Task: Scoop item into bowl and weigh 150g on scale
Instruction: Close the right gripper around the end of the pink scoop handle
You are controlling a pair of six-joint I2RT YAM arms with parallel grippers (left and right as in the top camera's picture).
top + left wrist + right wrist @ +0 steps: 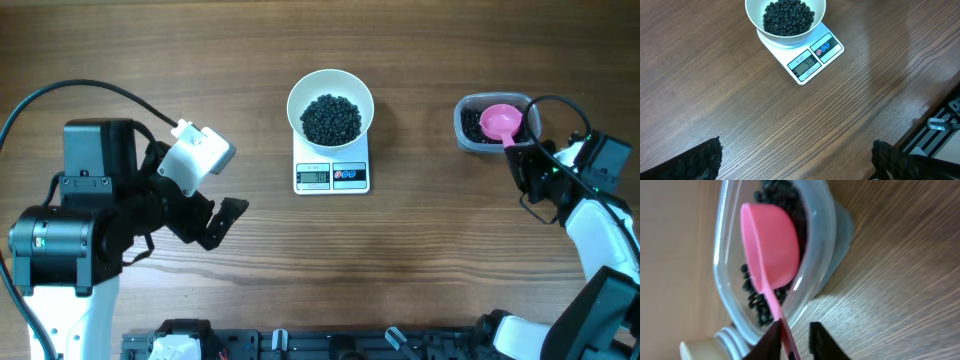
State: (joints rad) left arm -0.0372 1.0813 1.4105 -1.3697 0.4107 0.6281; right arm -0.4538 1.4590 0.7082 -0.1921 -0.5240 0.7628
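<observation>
The white bowl [293,108] stands on the white scale [332,176], holding a heap of black beans [331,119]. In the left wrist view the bowl [752,12] and scale [815,57] lie far ahead. My left gripper [225,215] [796,160] hangs open and empty over bare wood, well to their left. A pink scoop [500,121] [772,240] rests in the clear tub [465,130] [825,240] on more beans [757,302]. My right gripper [520,160] [795,335] straddles the scoop's handle [776,307]: one finger touches it, and a narrow gap shows at the other.
The tub sits at the far right of the wooden table, close to my right arm. A black rail [330,345] runs along the front edge. The left arm's bulky forearm and wrist fill the left front corner.
</observation>
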